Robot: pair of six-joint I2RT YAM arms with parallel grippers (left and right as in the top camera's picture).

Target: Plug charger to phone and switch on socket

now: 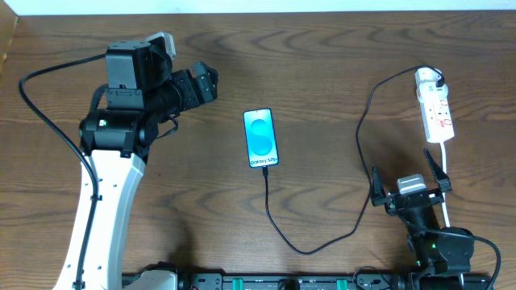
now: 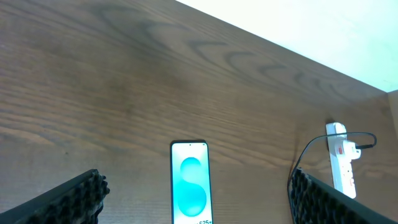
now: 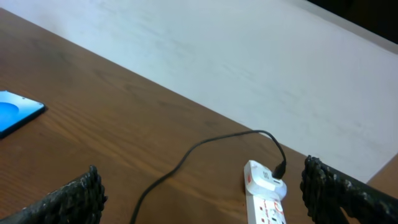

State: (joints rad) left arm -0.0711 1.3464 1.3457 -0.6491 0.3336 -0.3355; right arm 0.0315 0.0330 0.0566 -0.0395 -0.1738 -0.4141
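The phone (image 1: pixel 261 138) lies face up mid-table, screen lit blue-cyan; it also shows in the left wrist view (image 2: pixel 189 185) and at the left edge of the right wrist view (image 3: pixel 15 112). The black charger cable (image 1: pixel 330 235) runs from the phone's near end in a loop to the far end of the white socket strip (image 1: pixel 434 105), where its plug sits (image 3: pixel 280 168). The socket also shows in the wrist views (image 2: pixel 341 160) (image 3: pixel 264 194). My left gripper (image 1: pixel 208 83) is open, left of the phone. My right gripper (image 1: pixel 408 178) is open, just in front of the socket.
The socket's white cord (image 1: pixel 446 185) runs toward the table's front past my right gripper. The table's far edge meets a white wall (image 3: pixel 249 56). The left arm's black cable (image 1: pixel 40 113) loops over the table at the left.
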